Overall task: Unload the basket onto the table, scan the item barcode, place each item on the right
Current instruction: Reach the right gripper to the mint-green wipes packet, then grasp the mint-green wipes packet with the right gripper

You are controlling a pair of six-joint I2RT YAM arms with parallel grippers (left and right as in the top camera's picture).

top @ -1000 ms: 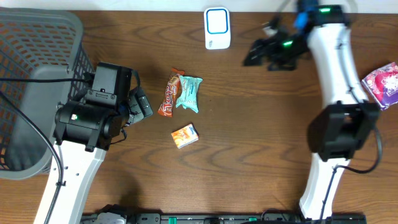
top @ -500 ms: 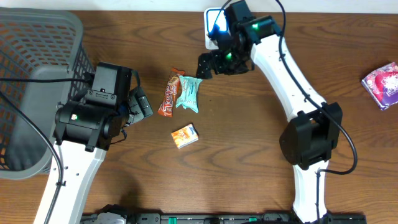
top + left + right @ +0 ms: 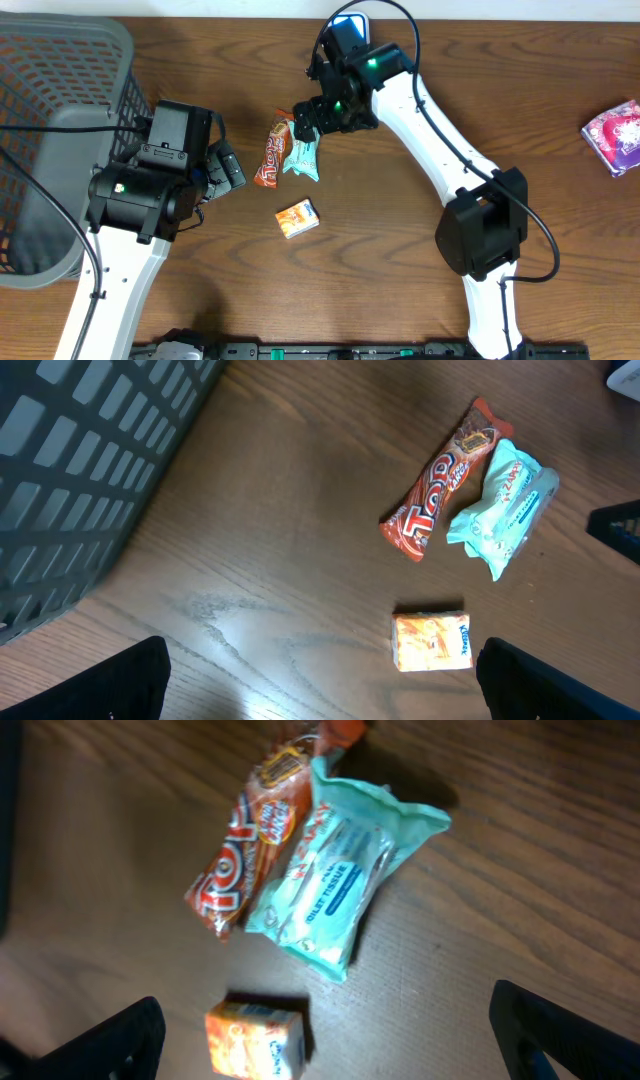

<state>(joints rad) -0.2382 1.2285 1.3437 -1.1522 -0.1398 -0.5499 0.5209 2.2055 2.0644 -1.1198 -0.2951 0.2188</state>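
Note:
Three items lie mid-table: a red-orange candy bar (image 3: 270, 150), a teal tissue pack (image 3: 303, 152) touching its right side, and a small orange box (image 3: 297, 218) nearer the front. My right gripper (image 3: 310, 118) hovers open just above the far ends of the bar and pack. In the right wrist view the candy bar (image 3: 245, 845), tissue pack (image 3: 335, 880) and orange box (image 3: 255, 1040) lie below the wide-apart fingers, the right gripper (image 3: 330, 1042) holding nothing. My left gripper (image 3: 228, 168) stands open and empty left of the bar. The white scanner (image 3: 347, 22) is half hidden behind the right arm.
A grey mesh basket (image 3: 60, 90) fills the far left, close behind the left arm, and shows in the left wrist view as the basket wall (image 3: 90, 460). A pink patterned packet (image 3: 615, 135) lies at the right edge.
The right arm has swung from the far right across the back of the table to hang over the candy bar and tissue pack. The left arm and the items have not moved.

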